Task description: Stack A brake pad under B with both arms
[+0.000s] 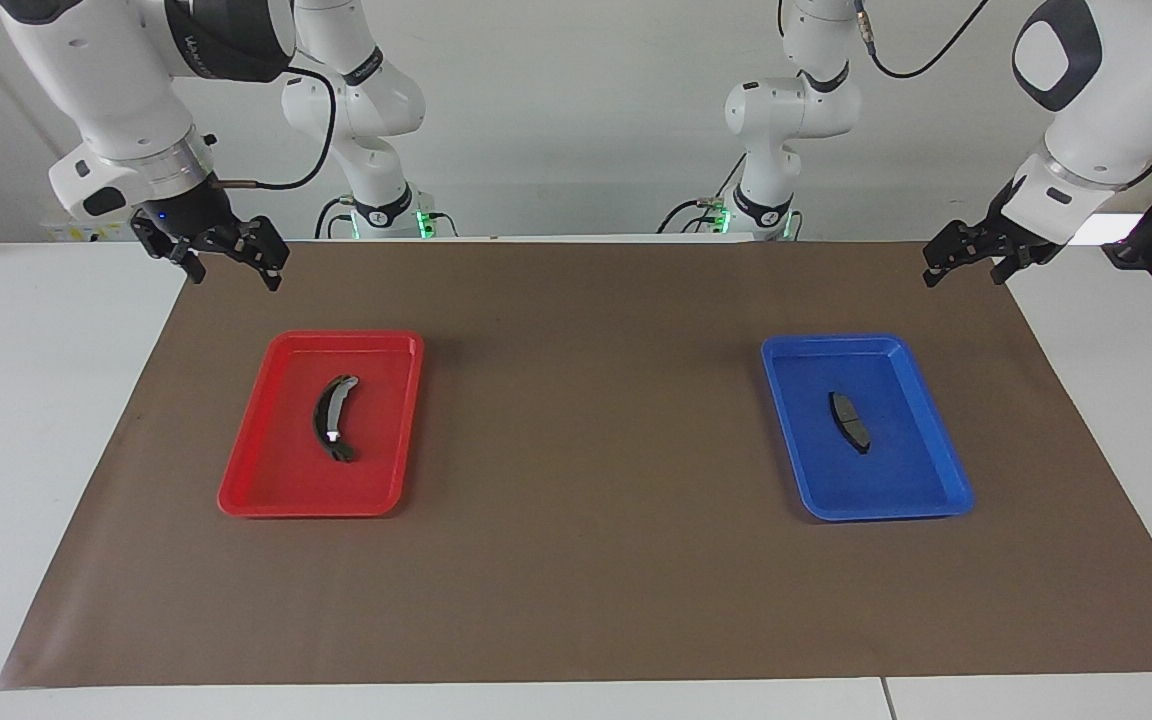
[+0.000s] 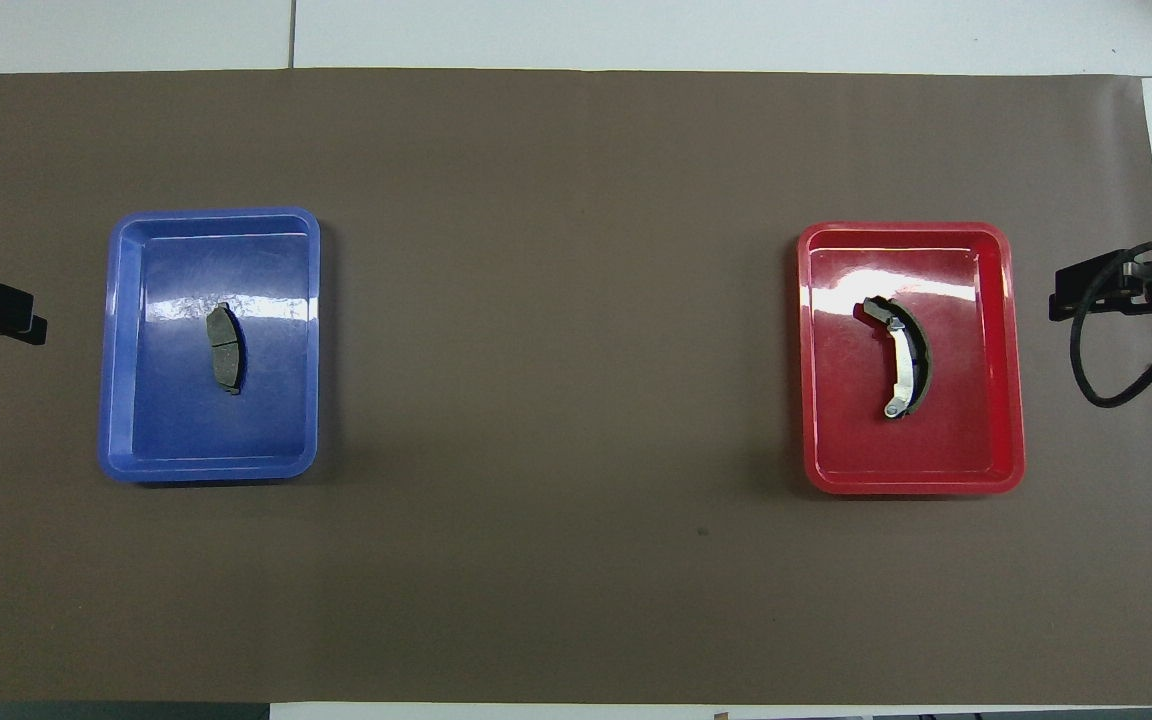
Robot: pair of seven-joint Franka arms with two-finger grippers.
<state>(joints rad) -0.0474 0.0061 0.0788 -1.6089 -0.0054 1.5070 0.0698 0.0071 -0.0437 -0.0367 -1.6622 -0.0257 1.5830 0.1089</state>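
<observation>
1. We saw a white table (image 1: 46,400) covered by a brown mat (image 1: 586,560), with a plain pale wall (image 1: 576,120) at the robots' end.
2. On the mat sat a blue tray (image 1: 936,500) toward the left arm's end and a red tray (image 1: 256,495) toward the right arm's end, well apart and level with each other.
3. The short brake pad (image 1: 849,421) lay flat near the middle of the blue tray. Its long axis ran roughly from the tray's edge nearest the robots to its farthest edge, slightly slanted.
4. The long crescent brake pad (image 1: 334,418) lay near the middle of the red tray, its long axis likewise running nearer-to-farther. In the overhead view its bow bulged toward the right arm's end of the table, with a silvery strip along the inner curve.
5. The left gripper (image 1: 971,262) hung over the mat's edge at the left arm's end, about midway along, fingers spread and holding nothing.
6. The right gripper (image 1: 233,262) hung over the mat's edge at the right arm's end, about midway along, fingers spread and holding nothing; both wrists tilted down toward the mat.
</observation>
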